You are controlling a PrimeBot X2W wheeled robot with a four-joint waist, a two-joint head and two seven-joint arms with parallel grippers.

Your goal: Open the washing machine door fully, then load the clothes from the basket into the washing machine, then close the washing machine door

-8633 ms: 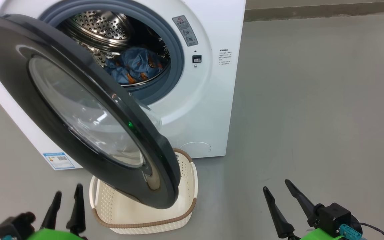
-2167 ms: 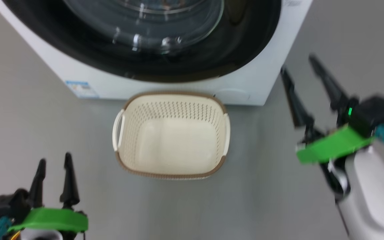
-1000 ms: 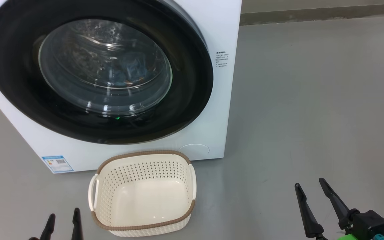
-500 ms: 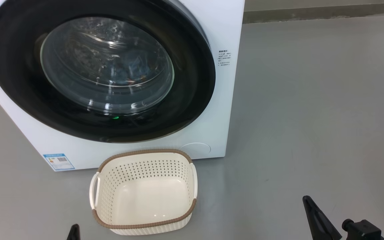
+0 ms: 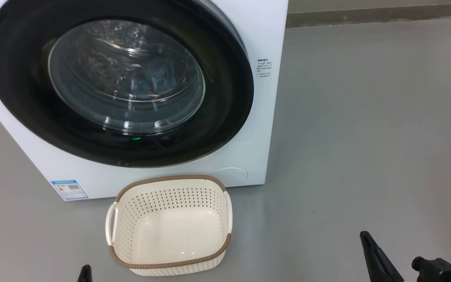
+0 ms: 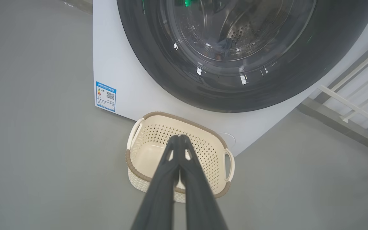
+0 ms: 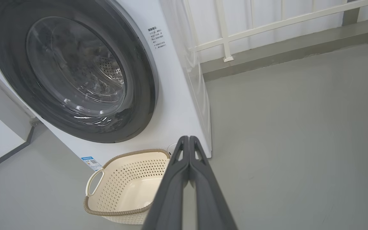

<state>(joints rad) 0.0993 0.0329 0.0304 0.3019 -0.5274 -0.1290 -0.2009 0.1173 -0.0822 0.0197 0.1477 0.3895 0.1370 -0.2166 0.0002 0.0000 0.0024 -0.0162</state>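
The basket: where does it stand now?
In the head view the basket stands on the grey floor at lower centre, just in front of the washing machine, below its closed door.

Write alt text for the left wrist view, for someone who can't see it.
A white washing machine with its round black-rimmed door shut stands on a grey floor, an empty cream basket in front of it. The left gripper, fingers pressed together, points toward the basket.
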